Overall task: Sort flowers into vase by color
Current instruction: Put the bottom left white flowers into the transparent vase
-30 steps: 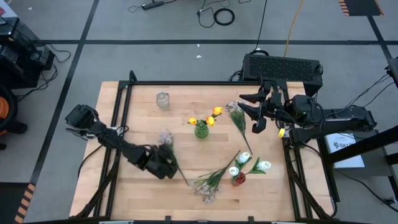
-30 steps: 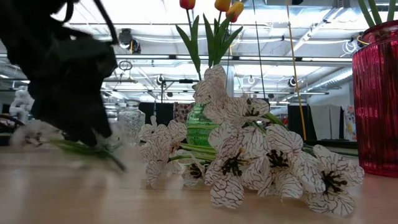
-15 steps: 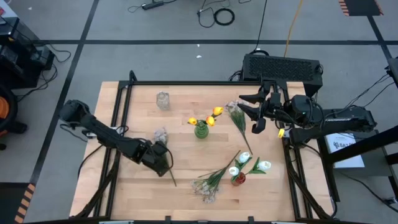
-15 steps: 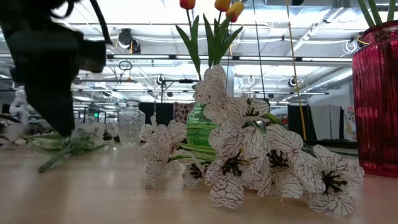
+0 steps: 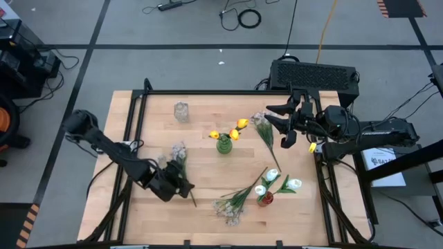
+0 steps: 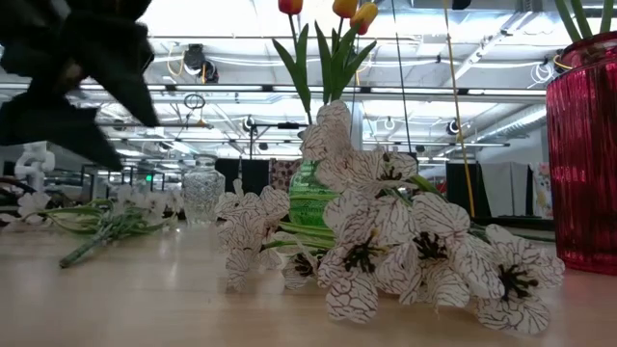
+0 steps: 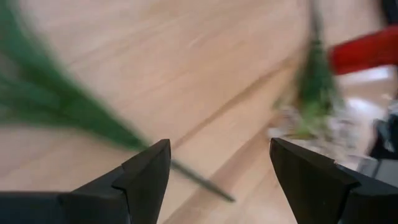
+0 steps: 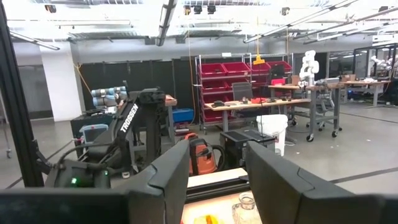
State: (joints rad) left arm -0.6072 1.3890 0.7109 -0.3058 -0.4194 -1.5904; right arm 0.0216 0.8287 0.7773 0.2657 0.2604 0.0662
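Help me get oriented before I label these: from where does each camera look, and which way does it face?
High view: overhead, facing straight down on the table; both arms show, the left gripper by a loose spray.
Low view: at tabletop height, facing across to the room; a dark arm shows upper left.
Left wrist view: on the left arm, facing the tabletop; its open gripper frames a stem.
Right wrist view: on the right arm, facing the room; its gripper shows.
Shared: high and low views both show the green vase.
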